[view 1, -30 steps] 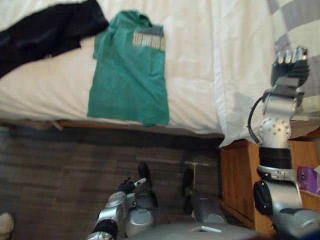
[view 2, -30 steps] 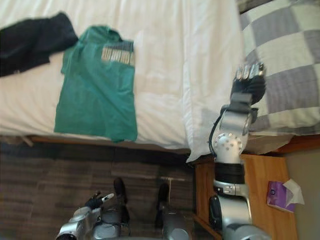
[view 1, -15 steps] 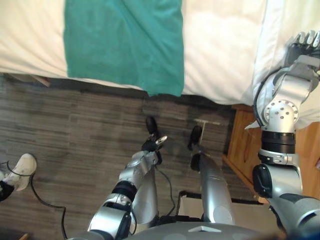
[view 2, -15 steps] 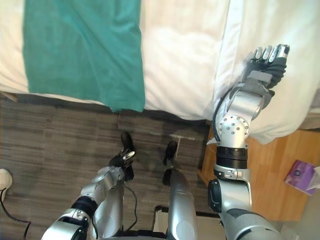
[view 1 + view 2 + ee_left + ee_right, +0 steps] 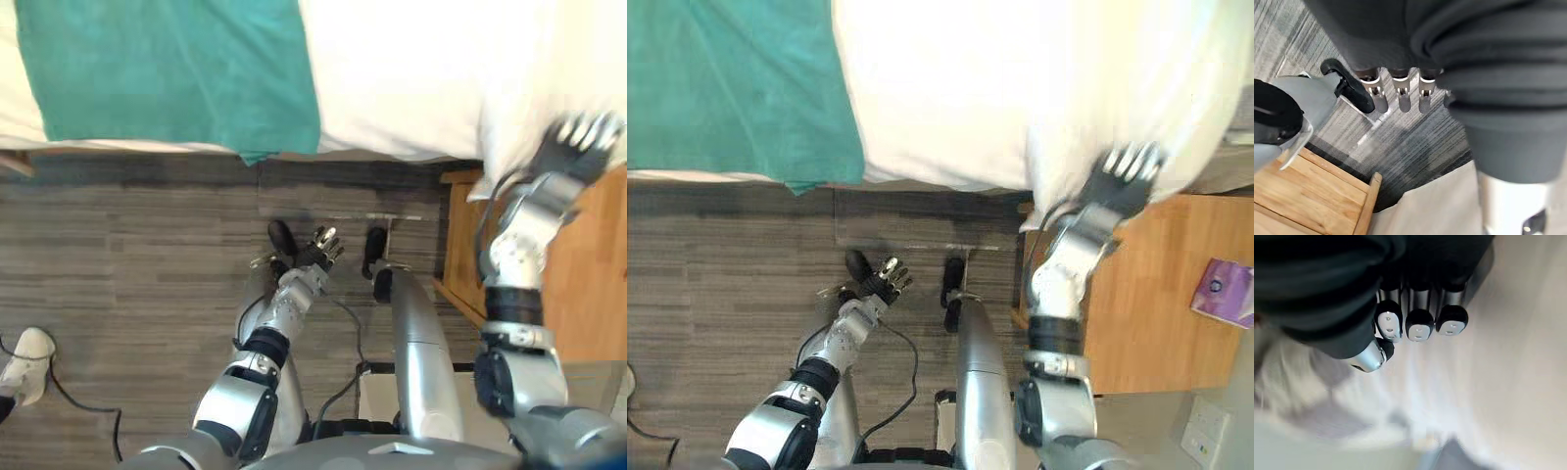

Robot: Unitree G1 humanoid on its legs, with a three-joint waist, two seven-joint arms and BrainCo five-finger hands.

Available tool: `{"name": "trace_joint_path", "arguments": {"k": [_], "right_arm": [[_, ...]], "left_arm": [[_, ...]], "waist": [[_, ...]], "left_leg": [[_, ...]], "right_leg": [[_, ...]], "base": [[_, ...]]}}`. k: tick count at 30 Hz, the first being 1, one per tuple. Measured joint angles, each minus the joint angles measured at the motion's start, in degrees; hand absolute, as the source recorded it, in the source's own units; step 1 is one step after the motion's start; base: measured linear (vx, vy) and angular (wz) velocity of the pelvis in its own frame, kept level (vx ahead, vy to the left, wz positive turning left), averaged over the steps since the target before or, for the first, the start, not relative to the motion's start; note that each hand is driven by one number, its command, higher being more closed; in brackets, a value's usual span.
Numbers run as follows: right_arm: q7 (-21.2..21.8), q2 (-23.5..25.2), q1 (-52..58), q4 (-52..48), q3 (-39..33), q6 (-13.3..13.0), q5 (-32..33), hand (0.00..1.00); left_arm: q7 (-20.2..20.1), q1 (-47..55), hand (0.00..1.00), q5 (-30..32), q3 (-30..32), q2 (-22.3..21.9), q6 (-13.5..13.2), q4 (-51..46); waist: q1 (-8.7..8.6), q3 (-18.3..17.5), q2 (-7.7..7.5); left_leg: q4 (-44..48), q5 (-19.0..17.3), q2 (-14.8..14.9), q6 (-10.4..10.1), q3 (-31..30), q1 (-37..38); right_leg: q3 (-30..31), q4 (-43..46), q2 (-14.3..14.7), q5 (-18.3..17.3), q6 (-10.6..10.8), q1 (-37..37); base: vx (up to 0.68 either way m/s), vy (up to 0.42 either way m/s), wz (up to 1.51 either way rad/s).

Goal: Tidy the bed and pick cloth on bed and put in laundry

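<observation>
On the bed (image 5: 392,59), a green shirt (image 5: 167,69) lies flat on the white sheet, its lower hem hanging just over the near edge. Neither hand touches it.

Right hand (image 5: 570,152): raised at the hanging corner of the white duvet (image 5: 1136,88), above the wooden nightstand (image 5: 1146,294). Its fingers (image 5: 1419,323) are extended and grasp nothing; white bedding lies just past the tips. Contact with the duvet cannot be told.

Left hand (image 5: 314,252): low over the grey plank floor (image 5: 127,245), well apart from the bed. Its fingers (image 5: 1400,95) are straight and spread, and hold nothing.

A purple pack (image 5: 1225,292) sits on the nightstand. A person's white shoe (image 5: 26,354) is on the floor at far left.
</observation>
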Motion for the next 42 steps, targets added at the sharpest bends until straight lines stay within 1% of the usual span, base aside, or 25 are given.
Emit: {"name": "trace_joint_path", "arguments": {"k": [1, 3, 4, 5, 6, 7, 8, 9, 10, 13, 14, 15, 17, 18, 20, 22, 24, 25, 28, 32, 33, 36, 38, 40, 42], "right_arm": [[0.0, 0.9, 1.5, 2.3, -0.6, 0.3, 0.6, 1.00], [0.3, 5.1, 8.6, 7.8, -2.8, 2.1, 1.7, 1.00], [0.7, 6.6, 12.2, 9.2, -3.9, 3.2, 1.7, 1.00], [0.8, 6.0, 13.8, 10.6, -4.4, 3.9, 1.3, 1.00], [0.9, 5.7, 15.7, 10.6, -5.6, 4.1, -0.3, 1.00], [0.9, 5.4, 18.5, 10.6, -6.6, 4.5, -4.3, 0.00], [0.0, 5.3, 20.8, 11.0, -6.7, 5.2, -9.6, 0.00], [-0.7, 5.1, 22.2, 11.5, -6.7, 6.1, -13.3, 0.00], [-1.9, 5.0, 23.8, 12.7, -6.5, 7.8, -18.7, 0.00], [-4.4, 5.5, 25.5, 16.9, -5.0, 12.3, -32.6, 0.00], [-5.6, 5.8, 26.6, 18.1, -4.4, 14.3, -40.1, 0.00], [-6.8, 5.8, 27.5, 19.4, -4.1, 15.7, -49.0, 0.00], [-8.4, 5.7, 29.0, 21.7, -3.1, 17.2, -61.5, 0.00], [-8.4, 5.6, 29.3, 23.3, -2.5, 17.8, -65.1, 0.00], [-7.1, 5.3, 30.6, 25.8, -0.4, 19.3, -69.2, 0.00], [-5.5, 4.9, 30.7, 27.2, 1.0, 20.1, -71.4, 0.00], [-3.5, 4.6, 31.0, 28.1, 2.0, 20.4, -73.6, 0.00], [-2.7, 4.3, 31.1, 28.6, 2.8, 20.5, -74.5, 0.00], [-0.9, 3.5, 31.1, 28.6, 4.6, 20.9, -77.6, 0.00], [-0.1, 2.6, 31.2, 28.7, 7.1, 21.8, -79.2, 0.00], [0.1, 2.2, 31.3, 28.8, 8.0, 21.9, -80.1, 0.00], [0.9, 0.6, 31.5, 29.3, 11.1, 22.1, -80.2, 0.00], [1.2, -0.3, 31.1, 29.9, 12.2, 22.4, -80.2, 0.00], [0.9, -1.5, 30.6, 30.8, 13.2, 23.0, -80.2, 0.00], [0.3, -2.0, 30.5, 31.0, 12.9, 24.4, -79.8, 0.00]], "left_arm": [[0.5, 0.2, 0.00, 0.0, 0.0, 0.0, 0.2, 0.0], [2.1, 0.3, 0.00, 0.0, 0.5, 0.0, 0.8, 1.2], [3.5, 0.7, 0.00, 0.2, 1.4, 0.0, 1.2, 2.1], [4.2, 1.0, 0.00, 0.3, 1.9, -0.1, 1.6, 3.1], [5.2, 1.6, 0.00, 0.5, 2.1, -0.3, 1.9, 3.9], [6.4, 3.2, 0.00, 1.7, 2.2, -0.5, 2.0, 4.4], [7.2, 4.4, 0.00, 3.3, 2.2, -0.7, 2.2, 5.0], [7.2, 5.2, 0.00, 4.9, 2.2, -0.6, 2.4, 5.6], [7.4, 6.8, 0.00, 7.2, 2.2, -0.4, 3.4, 6.0], [7.4, 11.6, 0.00, 12.2, 2.2, -0.1, 4.8, 6.2], [7.0, 13.8, 0.00, 14.2, 2.2, -0.2, 5.3, 6.4], [6.6, 15.6, 0.00, 15.9, 2.2, -0.1, 5.7, 6.8], [5.2, 18.6, 0.00, 18.2, 2.5, 0.3, 6.1, 7.9], [4.4, 20.0, 0.00, 19.6, 3.1, 0.6, 6.1, 8.2], [2.5, 23.2, 0.00, 23.2, 4.7, 1.3, 6.0, 8.4], [1.0, 25.3, 0.00, 25.4, 6.1, 1.9, 5.6, 9.1], [0.0, 26.0, 0.00, 26.7, 6.7, 2.4, 4.4, 10.1], [-0.6, 26.6, 0.00, 27.6, 6.8, 2.5, 3.7, 10.0], [-1.7, 27.3, 0.00, 29.8, 6.8, 2.5, 2.1, 10.1], [-2.1, 27.9, 0.00, 30.9, 8.7, 2.1, 1.5, 10.1], [-2.1, 28.1, 0.00, 30.9, 8.8, 2.1, 1.3, 10.1], [-2.1, 29.0, 0.00, 30.7, 8.9, 2.1, 0.3, 10.0], [-2.2, 29.1, 0.00, 28.3, 8.8, 2.5, -0.4, 10.0], [-3.9, 29.1, 0.00, 26.3, 8.3, 2.9, -0.2, 10.0], [-8.3, 28.9, 0.00, 26.2, 8.4, 4.3, 0.7, 9.9]], "waist": [[0.01, 0.0, 0.02], [-0.19, -0.1, 0.07], [-1.06, -0.1, 0.19], [-1.76, -0.3, 0.47], [-2.39, -1.3, 0.61], [-2.79, -3.7, 0.55], [-2.80, -5.7, 0.56], [-2.79, -7.1, 0.53], [-2.65, -9.3, 0.39], [-2.51, -13.7, 0.58], [-2.46, -15.8, 0.83], [-2.33, -17.4, 1.21], [-2.43, -19.8, 2.17], [-2.55, -20.4, 2.54], [-2.50, -22.0, 2.80], [-2.74, -22.9, 2.76], [-2.72, -23.7, 2.64], [-2.78, -24.3, 2.53], [-2.77, -24.5, 2.43], [-2.85, -24.5, 2.76], [-2.92, -24.5, 2.94], [-2.76, -24.9, 3.39], [-2.77, -24.3, 3.40], [-2.83, -24.1, 3.77], [-3.21, -22.7, 3.21]], "left_leg": [[-0.4, 0.0, 0.0, 0.0, 0.4, 0.8], [-2.5, -0.2, -0.1, -0.1, 2.5, 4.4], [-4.0, -0.2, -0.3, -0.2, 3.2, 6.8], [-5.0, -0.2, -0.4, -0.1, 3.8, 8.6], [-6.2, -0.3, -0.7, 0.0, 4.6, 10.5], [-7.7, -0.2, -0.9, -0.1, 5.4, 12.5], [-9.2, -0.1, -1.3, -0.4, 5.9, 14.3], [-10.3, 0.1, -1.6, -0.6, 6.1, 15.6], [-12.0, 0.4, -1.9, -1.1, 6.7, 17.9], [-17.4, 1.6, -4.0, -2.1, 8.0, 24.5], [-20.6, 2.8, -5.3, -1.9, 8.8, 27.4], [-23.4, 3.6, -6.7, -2.1, 8.9, 30.0], [-28.5, 5.2, -9.0, -2.6, 8.9, 34.6], [-30.7, 5.9, -9.8, -2.7, 8.8, 36.8], [-35.4, 7.5, -11.4, -3.3, 8.7, 41.1], [-39.1, 8.8, -12.3, -3.6, 8.6, 44.5], [-42.6, 10.2, -13.1, -3.9, 8.2, 47.7], [-43.3, 10.4, -13.3, -3.9, 8.2, 48.4], [-43.3, 10.4, -13.7, -3.9, 8.1, 50.0], [-43.6, 10.5, -13.9, -3.8, 7.8, 52.0], [-43.6, 10.6, -14.0, -3.7, 7.4, 52.5], [-43.6, 10.5, -14.2, -3.7, 7.2, 52.6], [-43.3, 10.2, -14.2, -3.8, 7.0, 52.4], [-42.3, 10.0, -14.1, -3.5, 6.9, 51.1], [-40.2, 9.6, -13.8, -3.4, 6.1, 49.6]], "right_leg": [[0.1, -0.7, 0.1, 0.3, 0.1, 0.6], [1.5, -3.9, 0.6, 1.7, 0.4, 3.5], [1.8, -6.4, 0.8, 2.5, 0.5, 6.0], [1.9, -8.1, 0.8, 3.2, 0.8, 8.0], [2.1, -10.0, 0.8, 3.7, 0.7, 10.0], [2.4, -12.3, 0.8, 4.3, 1.0, 11.9], [2.4, -14.2, 0.8, 4.8, 1.1, 13.8], [2.3, -15.5, 0.8, 5.0, 1.0, 15.3], [2.2, -17.4, 0.8, 5.4, 0.8, 17.6], [2.0, -21.8, 0.0, 6.0, 1.0, 24.0], [1.9, -23.7, -0.6, 6.2, 1.2, 26.4], [1.7, -25.2, -1.2, 6.3, 1.4, 28.6], [0.7, -27.9, -2.1, 6.6, 1.9, 32.7], [0.1, -29.0, -2.4, 6.7, 2.1, 34.6], [-0.6, -31.2, -2.6, 6.9, 2.8, 38.2], [-1.2, -32.5, -2.6, 6.7, 3.3, 41.0], [-1.8, -33.2, -2.5, 6.4, 3.7, 43.4], [-1.8, -33.5, -2.5, 6.3, 3.8, 44.1], [-1.9, -33.8, -2.8, 6.2, 3.9, 45.8], [-2.1, -33.9, -3.0, 5.8, 3.9, 47.5], [-2.4, -33.9, -3.1, 5.7, 4.0, 48.2], [-2.5, -33.8, -3.0, 5.4, 3.9, 48.3], [-2.5, -33.0, -3.1, 5.3, 3.9, 47.8], [-2.6, -30.3, -3.6, 4.4, 3.7, 45.7], [-3.0, -25.1, -4.7, 2.1, 3.4, 43.2]], "base": [[0.04, 0.024, -0.34], [0.06, 0.048, -0.36], [0.08, 0.067, -0.32], [0.10, 0.079, -0.20], [0.11, 0.081, -0.17], [0.15, 0.090, -0.15], [0.14, 0.065, -0.08], [0.17, 0.044, 0.02], [0.18, 0.028, 0.04], [0.21, 0.029, 0.08], [0.22, 0.038, 0.12], [0.22, 0.045, 0.14], [0.20, 0.049, 0.19], [0.17, 0.041, 0.20], [0.12, 0.036, 0.13], [0.09, 0.033, 0.13], [0.04, 0.018, 0.15], [0.02, 0.012, 0.04], [-0.01, 0.001, 0.00], [-0.08, -0.009, 0.03], [-0.08, -0.014, 0.11], [-0.07, -0.009, 0.05], [-0.07, 0.009, 0.04], [-0.06, 0.019, 0.10], [-0.05, -0.004, 0.19]]}}
